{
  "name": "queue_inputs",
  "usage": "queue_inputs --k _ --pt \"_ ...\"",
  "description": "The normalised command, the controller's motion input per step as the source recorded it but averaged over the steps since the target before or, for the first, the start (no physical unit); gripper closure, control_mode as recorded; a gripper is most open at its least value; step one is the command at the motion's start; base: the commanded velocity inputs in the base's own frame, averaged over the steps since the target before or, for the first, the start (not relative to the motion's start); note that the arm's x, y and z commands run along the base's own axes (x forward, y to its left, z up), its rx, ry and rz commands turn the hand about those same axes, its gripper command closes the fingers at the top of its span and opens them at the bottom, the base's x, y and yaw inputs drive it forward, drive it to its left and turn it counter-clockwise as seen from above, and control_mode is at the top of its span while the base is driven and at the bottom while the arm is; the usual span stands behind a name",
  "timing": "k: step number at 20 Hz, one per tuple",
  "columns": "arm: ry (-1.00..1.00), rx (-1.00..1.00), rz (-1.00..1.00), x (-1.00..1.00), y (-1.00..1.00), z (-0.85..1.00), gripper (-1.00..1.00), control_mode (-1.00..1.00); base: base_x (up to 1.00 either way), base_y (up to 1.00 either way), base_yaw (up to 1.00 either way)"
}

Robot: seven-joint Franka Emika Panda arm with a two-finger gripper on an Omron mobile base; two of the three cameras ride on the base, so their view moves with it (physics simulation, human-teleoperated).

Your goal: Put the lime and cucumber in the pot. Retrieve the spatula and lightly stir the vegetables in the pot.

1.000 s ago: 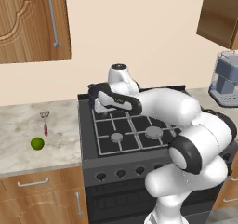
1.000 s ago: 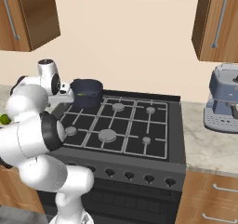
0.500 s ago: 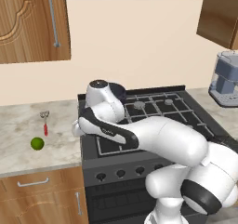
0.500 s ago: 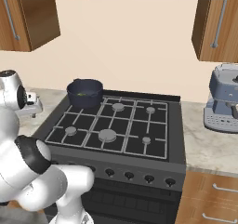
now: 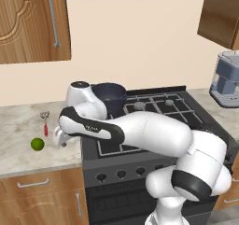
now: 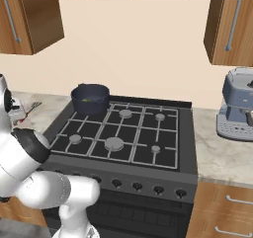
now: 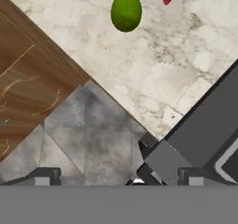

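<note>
I am swinging my arm off the stove toward the counter, my gripper, open and holding nothing, now nearing the lime lying just below the spatula, the pot waiting behind.

Arm: glossy white rounded link shells with dark grey joint bands. One black elongated forearm panel at centre left of the left base view, apparently lettered.

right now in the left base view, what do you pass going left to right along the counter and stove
lime → spatula → gripper → pot → coffee machine
</note>
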Motion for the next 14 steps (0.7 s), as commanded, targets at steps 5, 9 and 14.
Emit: queue_inputs --k 5,9,14 --pt "0.01 -0.02 0.0 0.15 0.32 -0.08 -1.0 -1.0 0.0 0.0 0.0" --pt "0.0 -0.01 0.0 0.06 0.64 -0.18 -1.0 -1.0 0.0 0.0 0.0" --pt "0.0 0.0 -0.09 0.45 0.74 -0.21 -1.0 -1.0 0.0 0.0 0.0"
